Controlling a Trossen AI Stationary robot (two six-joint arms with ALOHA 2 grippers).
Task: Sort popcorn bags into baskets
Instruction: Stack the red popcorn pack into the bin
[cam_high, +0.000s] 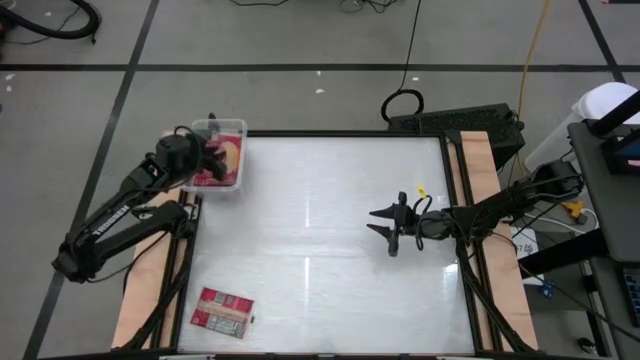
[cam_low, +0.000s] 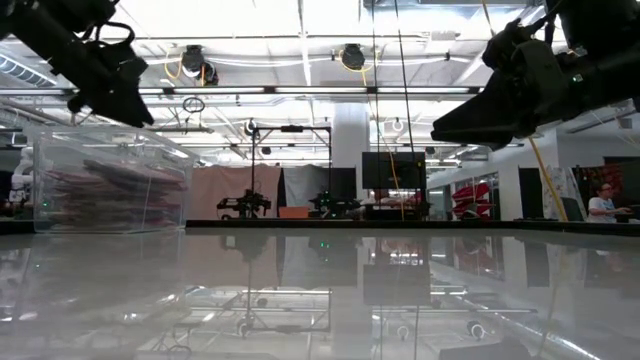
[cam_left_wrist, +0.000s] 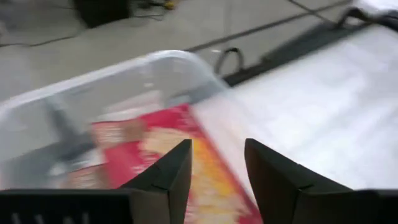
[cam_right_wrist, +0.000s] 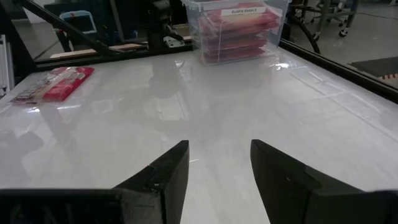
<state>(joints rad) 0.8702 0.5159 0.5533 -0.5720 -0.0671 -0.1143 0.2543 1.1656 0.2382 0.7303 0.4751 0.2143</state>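
Clear plastic bin (cam_high: 222, 156) sits at the far left corner of the white table (cam_high: 320, 250), holding a stack of red popcorn bags (cam_right_wrist: 239, 28) that fills most of its height in the low view. Left gripper (cam_high: 212, 152) hangs directly over the bin; the left wrist view shows its fingers (cam_left_wrist: 168, 174) parted with nothing between them, above the top red-and-yellow bag (cam_left_wrist: 186, 155). One popcorn bag (cam_high: 222, 311) lies flat alone near the table's front left edge, well apart from the bin. Right gripper (cam_high: 386, 225) hovers above the table right of centre, fingers (cam_right_wrist: 165, 171) spread and empty, pointed toward the left side.
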